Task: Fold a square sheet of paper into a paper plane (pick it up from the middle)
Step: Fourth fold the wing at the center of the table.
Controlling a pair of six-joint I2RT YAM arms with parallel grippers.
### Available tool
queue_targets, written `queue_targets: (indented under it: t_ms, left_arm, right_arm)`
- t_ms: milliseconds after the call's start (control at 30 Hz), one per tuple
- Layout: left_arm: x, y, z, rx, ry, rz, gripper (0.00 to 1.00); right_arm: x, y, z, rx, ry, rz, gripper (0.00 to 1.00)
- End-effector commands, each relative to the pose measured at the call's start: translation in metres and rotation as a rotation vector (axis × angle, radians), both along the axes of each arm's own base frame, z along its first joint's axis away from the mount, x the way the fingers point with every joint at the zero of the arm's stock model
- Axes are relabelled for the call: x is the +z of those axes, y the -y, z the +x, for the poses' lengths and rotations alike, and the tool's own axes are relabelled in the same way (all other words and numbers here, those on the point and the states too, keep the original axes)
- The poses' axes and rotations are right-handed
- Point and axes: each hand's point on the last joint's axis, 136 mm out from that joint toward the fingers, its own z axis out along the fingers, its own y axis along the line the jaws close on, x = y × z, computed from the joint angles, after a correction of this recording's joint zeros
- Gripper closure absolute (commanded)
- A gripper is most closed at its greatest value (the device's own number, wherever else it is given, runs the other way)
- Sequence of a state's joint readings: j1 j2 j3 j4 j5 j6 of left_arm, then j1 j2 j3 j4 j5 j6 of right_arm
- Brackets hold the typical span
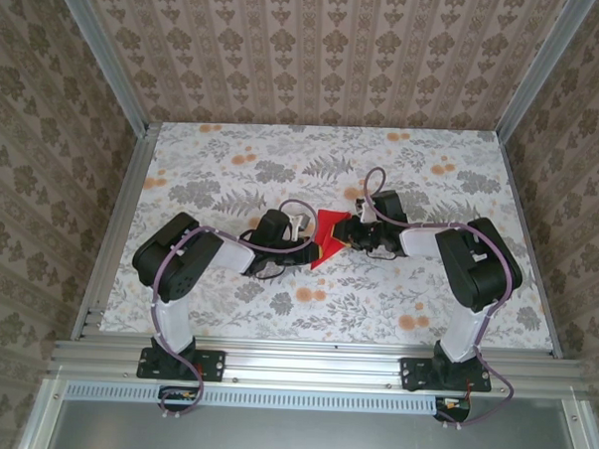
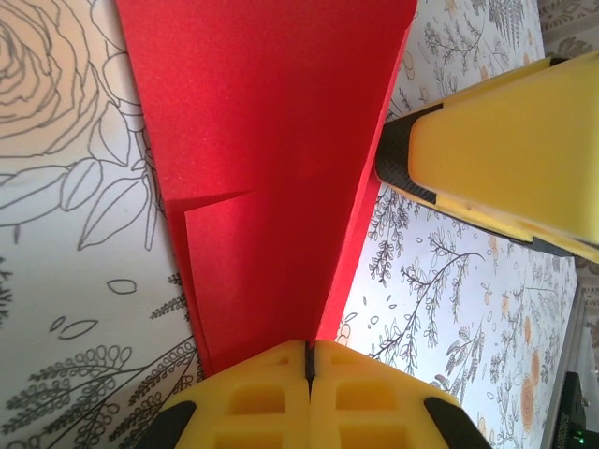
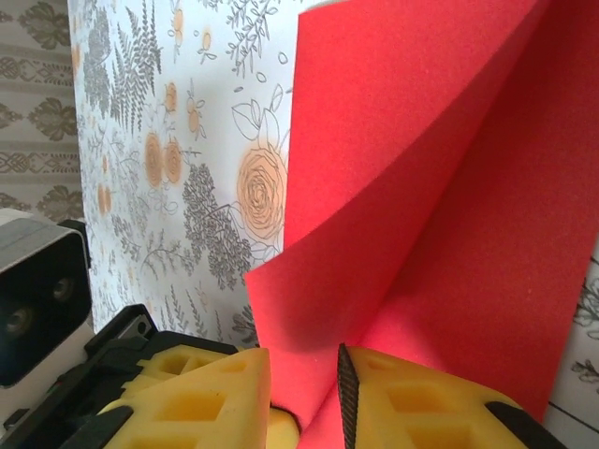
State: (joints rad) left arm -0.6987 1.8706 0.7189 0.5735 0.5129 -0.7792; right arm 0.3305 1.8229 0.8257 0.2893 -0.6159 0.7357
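Seen from above, two robot arms reach inward over a floral-patterned surface (image 1: 232, 172) and meet at a bright red sheet of paper (image 1: 329, 229) near the middle of that surface. The sheet is partly folded and stands bent between them, its layers curving up off the surface. The left end effector (image 2: 307, 372) has its yellow fingers pressed together, clamped on one edge of the sheet, close to a small creased flap. The right end effector (image 3: 304, 398) has its yellow fingers a little apart, with a curled fold of the same sheet passing through the gap. One right finger (image 2: 505, 150) sits just beside the sheet's edge.
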Motion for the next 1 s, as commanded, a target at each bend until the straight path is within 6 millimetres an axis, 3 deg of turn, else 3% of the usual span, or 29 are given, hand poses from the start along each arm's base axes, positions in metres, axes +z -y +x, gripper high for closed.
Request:
queue_targets:
  t_ms: [0, 133, 300, 433, 633, 967]
  left_arm:
    - [-0.007, -0.004, -0.001, 0.012, -0.026, 0.0, 0.96]
    - [-0.005, -0.002, 0.0, 0.005, -0.021, -0.007, 0.94]
    - [-0.003, -0.002, 0.001, 0.009, -0.015, -0.008, 0.92]
    - [0.0, 0.0, 0.004, 0.007, -0.01, -0.009, 0.87]
    - [0.005, 0.004, 0.009, 0.002, 0.003, 0.004, 0.7]
    - [0.006, 0.004, 0.021, 0.013, 0.057, 0.101, 0.65]
  right_arm:
    - [-0.005, -0.001, 0.003, 0.002, -0.005, 0.011, 0.75]
    - [-0.022, 0.008, 0.002, -0.053, -0.082, -0.039, 0.8]
    - [-0.027, 0.01, -0.001, -0.073, -0.114, -0.049, 0.81]
    - [-0.032, 0.01, -0.003, -0.077, -0.14, -0.059, 0.78]
    - [-0.041, 0.014, -0.008, -0.09, -0.181, -0.087, 0.74]
    - [-0.047, 0.015, -0.013, -0.092, -0.204, -0.103, 0.73]
